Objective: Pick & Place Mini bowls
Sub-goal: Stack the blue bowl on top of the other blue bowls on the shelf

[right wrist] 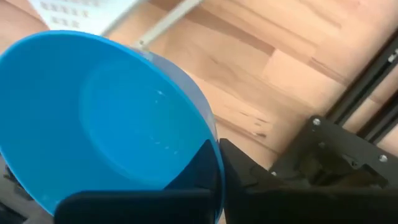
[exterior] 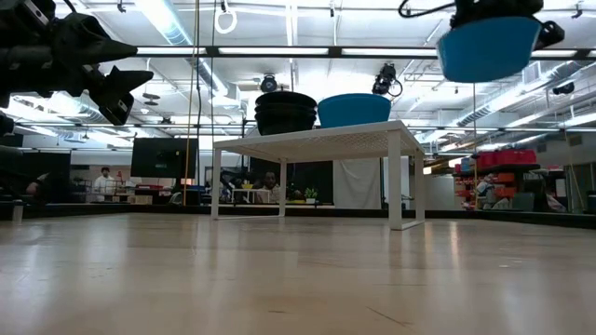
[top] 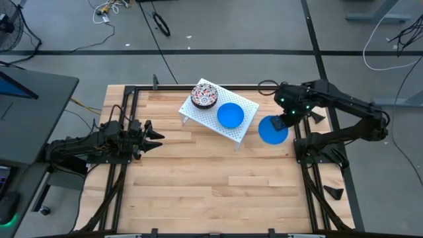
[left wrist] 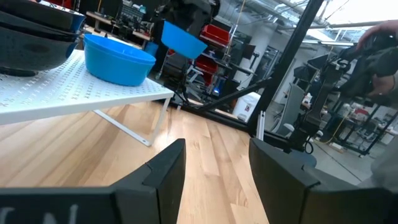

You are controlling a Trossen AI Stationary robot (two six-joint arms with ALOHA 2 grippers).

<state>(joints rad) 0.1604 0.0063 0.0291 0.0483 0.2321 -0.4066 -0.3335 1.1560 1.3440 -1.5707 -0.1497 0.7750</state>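
Observation:
A white perforated rack (top: 246, 106) stands on the table's far middle. On it sit a stack of speckled bowls (top: 204, 95), dark in the low view (exterior: 286, 112), and a blue bowl (top: 230, 115) beside them. My right gripper (top: 285, 120) is shut on another blue bowl (top: 271, 129), held in the air right of the rack and above its top in the low view (exterior: 488, 45). My left gripper (top: 156, 137) is open at the table's left side, above the wood, touching nothing. My right gripper pinches the blue bowl's rim (right wrist: 214, 163) on its right side, one finger (right wrist: 193, 174) inside the bowl and one finger (right wrist: 249, 171) outside the wall. It comes from the table's right. The bowl is lifted clear, mouth upward, tilted slightly.
The rack's thin white legs (top: 239, 143) stand on the wood. Black frame rails (top: 299, 142) run along the table's left and right sides. Bare wood fills the near half of the table (top: 211, 192). People show in the room behind, far from the arms.

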